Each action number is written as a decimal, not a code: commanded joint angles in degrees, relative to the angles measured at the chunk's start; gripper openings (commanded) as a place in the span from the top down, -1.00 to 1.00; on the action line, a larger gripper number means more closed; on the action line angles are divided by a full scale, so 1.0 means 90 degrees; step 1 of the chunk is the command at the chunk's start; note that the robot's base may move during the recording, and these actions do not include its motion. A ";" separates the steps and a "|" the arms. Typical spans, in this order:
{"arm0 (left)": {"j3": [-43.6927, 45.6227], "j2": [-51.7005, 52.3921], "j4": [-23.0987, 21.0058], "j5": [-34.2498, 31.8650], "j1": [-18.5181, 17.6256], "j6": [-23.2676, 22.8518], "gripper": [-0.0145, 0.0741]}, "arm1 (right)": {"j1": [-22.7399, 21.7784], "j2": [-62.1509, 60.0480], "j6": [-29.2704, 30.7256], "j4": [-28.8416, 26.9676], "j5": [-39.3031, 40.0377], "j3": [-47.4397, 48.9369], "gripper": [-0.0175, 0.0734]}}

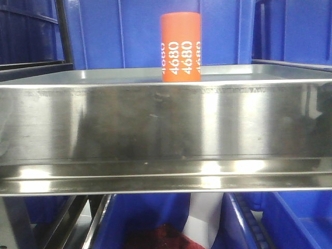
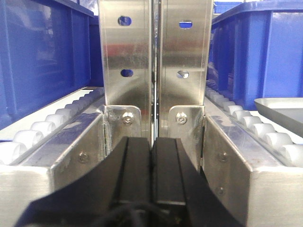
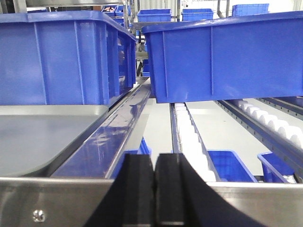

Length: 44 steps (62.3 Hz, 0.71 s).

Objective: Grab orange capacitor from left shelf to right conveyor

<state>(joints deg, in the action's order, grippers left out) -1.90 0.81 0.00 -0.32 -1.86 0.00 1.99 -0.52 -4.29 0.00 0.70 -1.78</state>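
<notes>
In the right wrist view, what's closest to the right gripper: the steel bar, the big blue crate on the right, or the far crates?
From the right gripper:
1. steel bar, just under it, along the bottom edge.
2. big blue crate, ahead, on the right side.
3. far crates, top middle, way at the back.

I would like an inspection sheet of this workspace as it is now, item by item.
Surface: shiny stainless-steel shelf with tall front lip.
Job's things: orange "4680" cylinder capacitor upright on the shelf; conveyor rails in view.
Clutter: dark red item in blue bin below, unclear.
Grippers: left gripper shut, empty; right gripper shut, empty.
Cables: nothing seen.
Surroundings: blue plastic bins, white roller rails.
</notes>
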 commanded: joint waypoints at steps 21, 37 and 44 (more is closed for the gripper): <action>0.0050 -0.0065 -0.0035 -0.0539 -0.0049 0.0000 0.91 | 0.0005 -0.0137 0.0020 0.0000 0.0543 -0.0011 0.49; 0.0050 -0.0065 -0.0035 -0.0539 -0.0049 0.0000 0.91 | 0.0005 -0.0137 0.0012 0.0000 0.1051 -0.0011 0.49; 0.0050 -0.0065 -0.0035 -0.0539 -0.0049 0.0000 0.91 | 0.0005 -0.0137 -0.0496 -0.0048 0.1489 0.0004 0.49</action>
<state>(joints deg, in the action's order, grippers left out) -1.90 0.81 0.00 -0.32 -1.86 0.00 1.99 -0.52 -5.43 0.00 5.51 -1.78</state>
